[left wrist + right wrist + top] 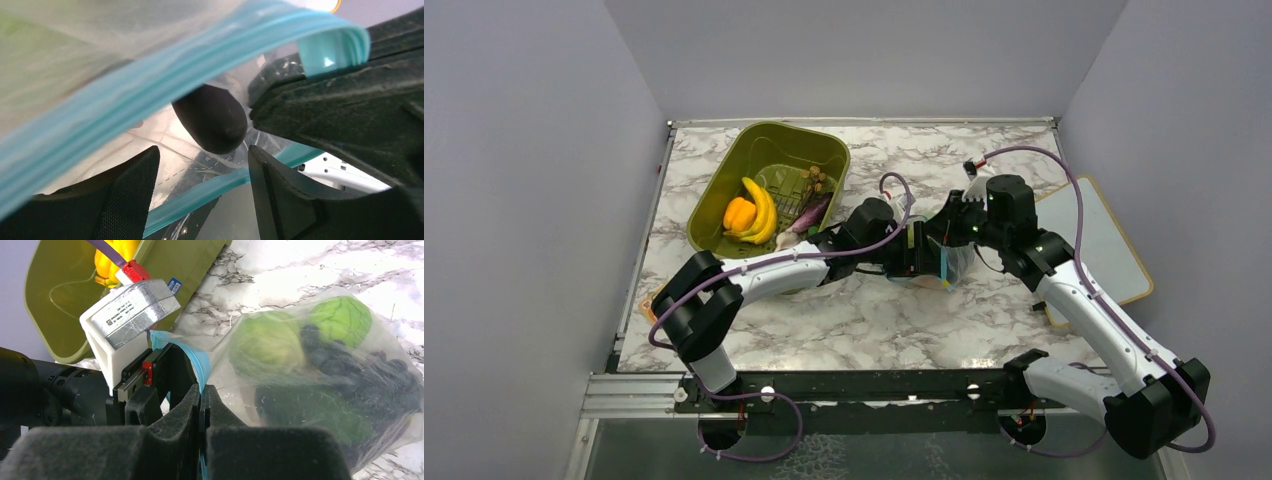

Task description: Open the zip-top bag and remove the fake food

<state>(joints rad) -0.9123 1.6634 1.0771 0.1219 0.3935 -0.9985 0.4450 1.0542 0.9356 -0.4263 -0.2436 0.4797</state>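
Note:
The clear zip-top bag point(320, 365) lies on the marble table between both grippers and also shows in the top view point(951, 268). Its light blue zipper strip point(150, 80) is parted, so the mouth gapes. Inside are two light green round pieces point(267, 342) and a dark purple bunch of grapes point(215, 122). My right gripper point(201, 395) is shut on one zipper strip at the mouth's edge. My left gripper point(202, 195) is open at the mouth, with the other strip point(200, 195) running between its fingers point(132, 195). In the top view the left gripper point(921, 252) and the right gripper point(954, 240) nearly touch.
An olive green bin point(769, 150) stands at the back left, holding a yellow banana bunch point(762, 210), an orange pepper point(739, 213) and a purple piece point(812, 212). A grey board with a tan rim point(1109, 245) lies at the right edge.

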